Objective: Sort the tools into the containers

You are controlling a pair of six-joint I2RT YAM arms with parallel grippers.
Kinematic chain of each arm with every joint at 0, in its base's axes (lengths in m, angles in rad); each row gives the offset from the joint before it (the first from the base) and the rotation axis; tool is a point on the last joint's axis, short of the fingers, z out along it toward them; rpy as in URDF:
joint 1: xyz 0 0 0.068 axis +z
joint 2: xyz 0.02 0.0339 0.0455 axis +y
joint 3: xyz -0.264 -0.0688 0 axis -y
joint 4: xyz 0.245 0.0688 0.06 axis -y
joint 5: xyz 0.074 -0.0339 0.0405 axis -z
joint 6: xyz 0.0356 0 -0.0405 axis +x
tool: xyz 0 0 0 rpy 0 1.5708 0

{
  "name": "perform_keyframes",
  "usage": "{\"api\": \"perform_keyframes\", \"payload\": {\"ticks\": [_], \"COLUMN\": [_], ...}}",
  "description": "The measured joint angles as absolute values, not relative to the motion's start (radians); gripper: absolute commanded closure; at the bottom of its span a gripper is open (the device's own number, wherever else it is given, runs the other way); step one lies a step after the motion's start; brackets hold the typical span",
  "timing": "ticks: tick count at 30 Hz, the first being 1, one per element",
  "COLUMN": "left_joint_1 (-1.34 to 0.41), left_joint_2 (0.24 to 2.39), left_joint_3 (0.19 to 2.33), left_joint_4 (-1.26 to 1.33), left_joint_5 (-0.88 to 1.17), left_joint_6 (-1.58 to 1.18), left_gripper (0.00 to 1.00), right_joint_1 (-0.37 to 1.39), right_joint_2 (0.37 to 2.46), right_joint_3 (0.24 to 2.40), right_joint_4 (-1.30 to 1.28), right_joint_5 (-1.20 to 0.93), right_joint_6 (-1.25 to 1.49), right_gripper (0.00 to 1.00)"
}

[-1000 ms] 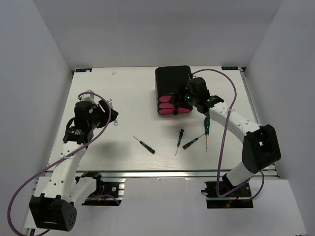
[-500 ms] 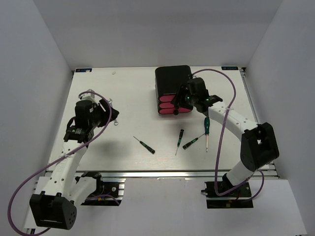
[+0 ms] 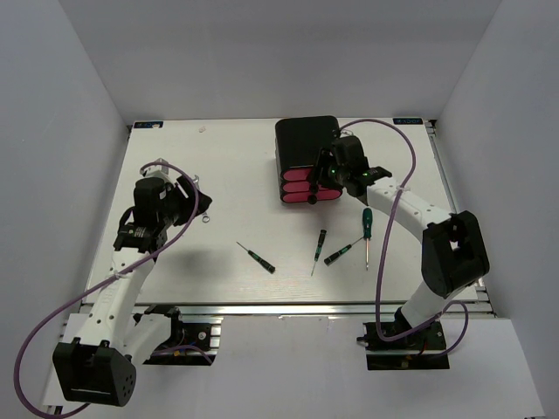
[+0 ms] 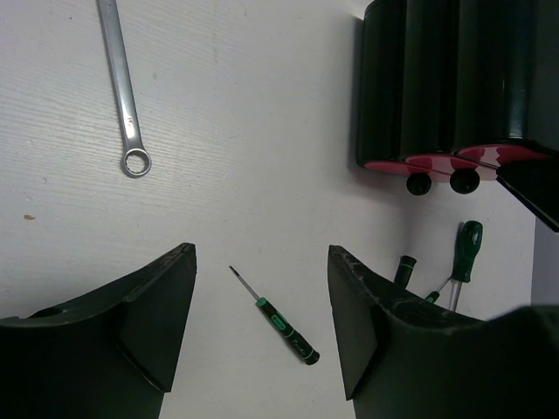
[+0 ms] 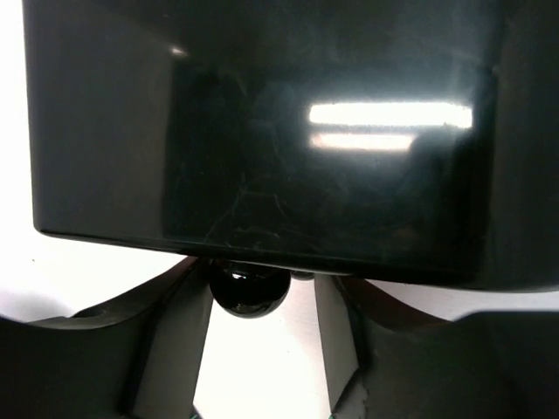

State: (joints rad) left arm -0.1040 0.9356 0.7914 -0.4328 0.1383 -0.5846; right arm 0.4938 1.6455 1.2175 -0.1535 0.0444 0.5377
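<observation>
The black box (image 3: 306, 144) with three pink drawers (image 3: 301, 188) stands at the back right. My right gripper (image 3: 330, 177) is open at the drawer fronts. In the right wrist view a round black knob (image 5: 248, 289) sits between its fingers (image 5: 172, 345), close to the left one, under the black box (image 5: 262, 122). My left gripper (image 3: 190, 206) is open and empty above the table. The silver wrench (image 4: 127, 105) lies beyond it and a thin screwdriver (image 4: 284, 319) lies between its fingertips' lines of sight. The green-handled screwdriver (image 3: 368, 229) and two more thin screwdrivers (image 3: 320, 249) (image 3: 342, 251) lie near the front of the box.
The thin screwdriver (image 3: 258, 257) lies alone at the table's middle front. White walls enclose the table on three sides. The right arm's purple cable (image 3: 384, 131) loops over the back right corner.
My right gripper has moved down and slightly right, closer onto the drawer fronts. The left arm has barely moved. The tools lie as before.
</observation>
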Motion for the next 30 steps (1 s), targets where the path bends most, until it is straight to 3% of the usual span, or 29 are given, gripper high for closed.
{"api": "perform_keyframes", "payload": {"ticks": [6,11,19,30], "left_joint_1": [-0.104,-0.104,-0.104,-0.104], "left_joint_2": [0.935,0.935,0.936,1.015], "left_joint_3": [0.781,0.765,0.73,0.719], "left_joint_4": [-0.432,-0.432,-0.415,-0.377], "left_joint_5": [0.139,0.139,0.138,0.138], "left_joint_6": [-0.585,-0.587,-0.594,-0.587], "left_gripper": [0.28,0.28,0.27,0.27], "right_joint_1": [0.493,0.492,0.495,0.505], "right_joint_2": [1.645,1.642,1.504,1.384], "right_joint_3": [1.218,1.21,1.064,0.968], "right_joint_4": [-0.133,-0.125,-0.123,-0.175], "right_joint_5": [0.038,0.033,-0.033,-0.071], "right_joint_6": [0.51,0.501,0.532,0.577], "right_gripper": [0.74,0.81,0.82,0.75]}}
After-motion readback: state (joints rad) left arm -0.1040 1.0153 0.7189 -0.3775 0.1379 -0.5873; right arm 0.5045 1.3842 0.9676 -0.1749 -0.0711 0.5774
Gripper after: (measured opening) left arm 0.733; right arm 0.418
